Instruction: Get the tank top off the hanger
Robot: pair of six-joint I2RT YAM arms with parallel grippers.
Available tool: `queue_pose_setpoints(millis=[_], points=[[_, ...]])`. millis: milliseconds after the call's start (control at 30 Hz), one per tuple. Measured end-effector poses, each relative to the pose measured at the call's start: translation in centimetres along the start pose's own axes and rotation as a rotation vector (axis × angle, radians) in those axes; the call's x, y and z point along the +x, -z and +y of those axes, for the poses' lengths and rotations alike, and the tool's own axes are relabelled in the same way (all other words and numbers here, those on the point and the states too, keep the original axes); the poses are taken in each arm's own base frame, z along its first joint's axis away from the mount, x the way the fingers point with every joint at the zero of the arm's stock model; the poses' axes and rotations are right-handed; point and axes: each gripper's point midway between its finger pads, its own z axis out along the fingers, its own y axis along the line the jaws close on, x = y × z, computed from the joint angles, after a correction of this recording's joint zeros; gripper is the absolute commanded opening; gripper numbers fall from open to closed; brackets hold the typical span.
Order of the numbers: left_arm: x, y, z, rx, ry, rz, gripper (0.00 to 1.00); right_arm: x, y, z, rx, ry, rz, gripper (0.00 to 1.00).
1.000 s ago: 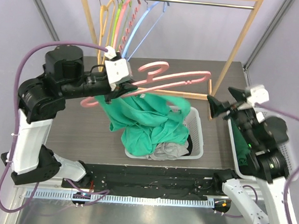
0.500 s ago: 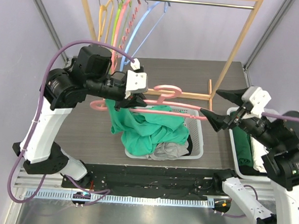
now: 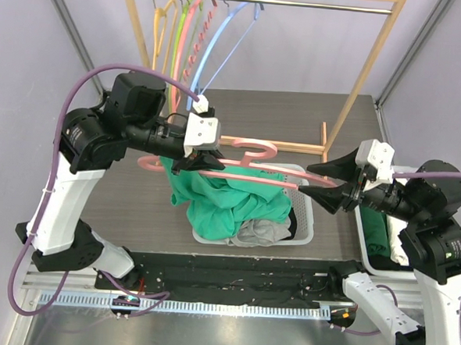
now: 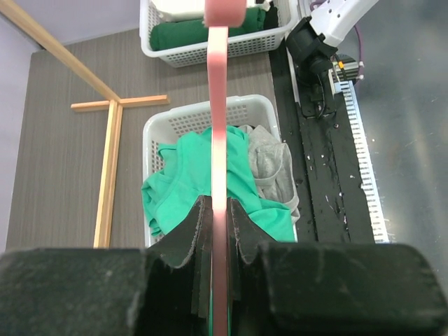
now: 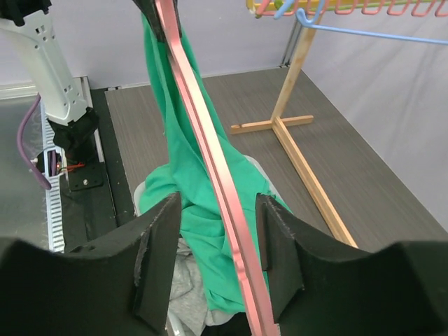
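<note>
We are clamping the pink plastic hanger [image 4: 218,105] with left fingers [image 4: 175,238], its arm between the parted right fingers [image 5: 157,259], readying to strip the green tank top [image 3: 221,199].

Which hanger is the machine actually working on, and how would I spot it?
Find the wooden rack at the back, then the white basket on the table in front of it. Above that basket is the pink hanger, gripped by the left tool. Unlike the coloured hangers dangling from the rack, it lies level and carries a green tank top.
</note>
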Motion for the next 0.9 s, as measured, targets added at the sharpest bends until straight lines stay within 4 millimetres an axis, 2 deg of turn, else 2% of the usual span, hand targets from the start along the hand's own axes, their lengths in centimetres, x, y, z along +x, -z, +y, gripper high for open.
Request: queue_pose_setpoints(millis=[100, 167, 200, 267, 333, 433, 467, 533, 667, 767, 900], points=[[-0.3, 0.1, -0.2, 0.006, 0.004, -0.012, 0.04, 0.0, 0.0, 0.4, -0.022, -0.004, -0.004, 0.41], [-0.7, 0.2, -0.3, 0.009, 0.013, -0.023, 0.04, 0.2, -0.1, 0.5, -0.032, -0.013, -0.002, 0.32], [-1.4, 0.4, -0.6, 0.020, 0.023, -0.048, 0.04, 0.9, -0.4, 0.7, -0.053, -0.038, 0.004, 0.18], [-1.6, 0.4, -0.7, 0.027, 0.029, -0.054, 0.04, 1.2, -0.6, 0.7, -0.056, -0.048, 0.007, 0.03], [-2.0, 0.3, -0.4, 0.021, 0.031, -0.064, 0.06, 1.5, -0.6, 1.3, -0.081, -0.064, 0.006, 0.01], [-2.0, -0.1, -0.3, 0.037, 0.052, -0.071, 0.50, 1.3, -0.1, 1.7, -0.071, -0.060, -0.003, 0.01], [-2.2, -0.2, -0.1, 0.036, 0.051, -0.076, 0.70, 1.2, 0.1, 1.9, -0.067, -0.060, -0.007, 0.01], [-2.5, -0.4, 0.3, 0.028, 0.058, -0.086, 0.98, 0.9, 0.6, 2.2, -0.056, -0.059, -0.019, 0.01], [-3.1, -0.6, 1.4, -0.025, 0.077, -0.105, 1.00, 0.4, 1.4, 2.1, 0.006, -0.063, -0.036, 0.01], [-3.9, -0.2, 3.3, -0.125, 0.060, -0.117, 1.00, 0.1, 2.2, 2.0, 0.064, -0.053, -0.048, 0.01], [-5.8, 2.0, 6.3, -0.318, -0.008, -0.147, 1.00, -0.2, 3.6, 1.9, 0.141, -0.049, -0.046, 0.01]])
